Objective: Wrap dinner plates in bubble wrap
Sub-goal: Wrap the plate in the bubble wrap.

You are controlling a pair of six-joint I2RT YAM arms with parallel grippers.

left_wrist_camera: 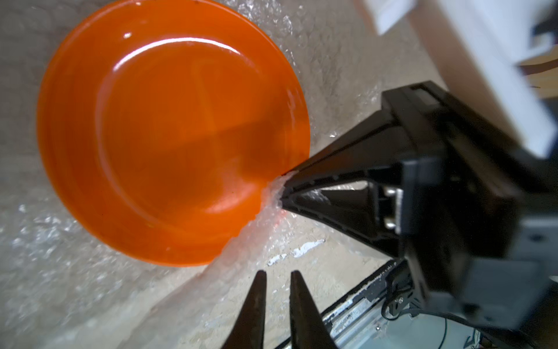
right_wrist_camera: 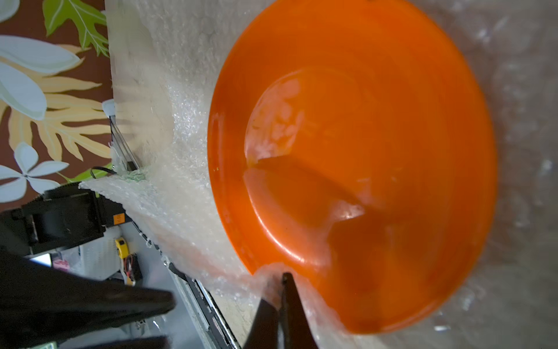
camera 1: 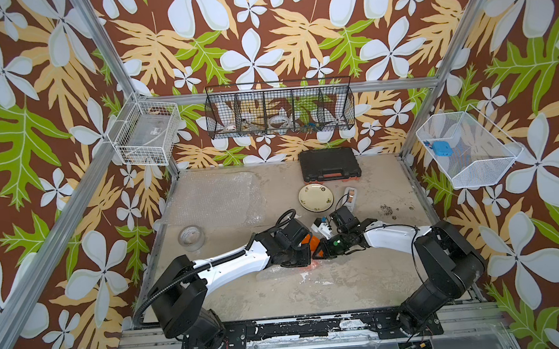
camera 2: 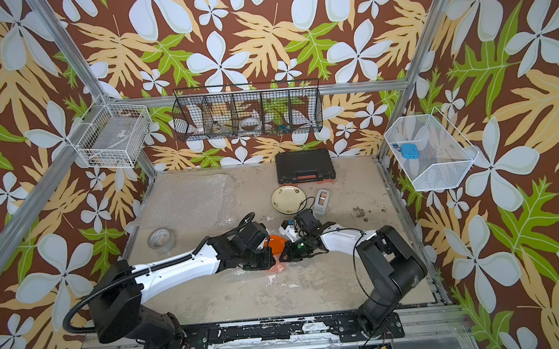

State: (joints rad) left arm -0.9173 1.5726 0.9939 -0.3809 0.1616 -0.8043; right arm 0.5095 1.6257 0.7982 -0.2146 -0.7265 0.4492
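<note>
A glossy orange dinner plate [left_wrist_camera: 172,130] [right_wrist_camera: 362,151] lies on a sheet of bubble wrap [left_wrist_camera: 320,60] [right_wrist_camera: 181,187] in the middle of the table; in both top views the arms hide most of it [camera 1: 307,240] [camera 2: 276,243]. My right gripper [right_wrist_camera: 282,279] [left_wrist_camera: 282,193] is shut on the wrap's edge, bunched against the plate's rim. My left gripper [left_wrist_camera: 277,273] hovers low over the wrap beside the plate, fingers narrowly apart with nothing between them. A cream flowered plate [camera 1: 316,197] [camera 2: 288,199] sits bare behind them. More bubble wrap [camera 1: 211,197] [camera 2: 188,199] lies at the back left.
A whitish tape roll [camera 1: 192,239] [camera 2: 161,240] stands left of the left arm. A black case [camera 1: 330,164] sits at the back, with a small white box [camera 1: 351,197] near the cream plate. Wire baskets [camera 1: 279,109] hang on the walls.
</note>
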